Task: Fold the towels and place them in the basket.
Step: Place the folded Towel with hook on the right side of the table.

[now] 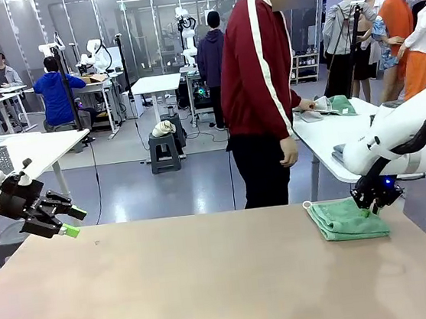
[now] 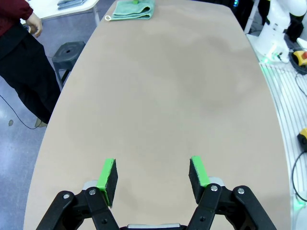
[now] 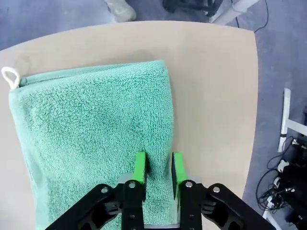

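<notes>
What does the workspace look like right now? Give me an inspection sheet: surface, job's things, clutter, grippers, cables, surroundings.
Surface: tan table, bare but for one towel.
Job's things: mint green towel, folded, lying flat at the table's far right corner, white loop at one corner.
Clutter: nothing seen.
Grippers: left gripper open, nothing between its jaws, above the table's left side; right gripper jaws narrowly parted, low over the towel's edge, no fold visibly pinched.
Cables: black cables on the floor beside the table.
Surroundings: person in a dark red jacket beyond the far edge, reaching to cloths on a white side table; black stool behind.
</notes>
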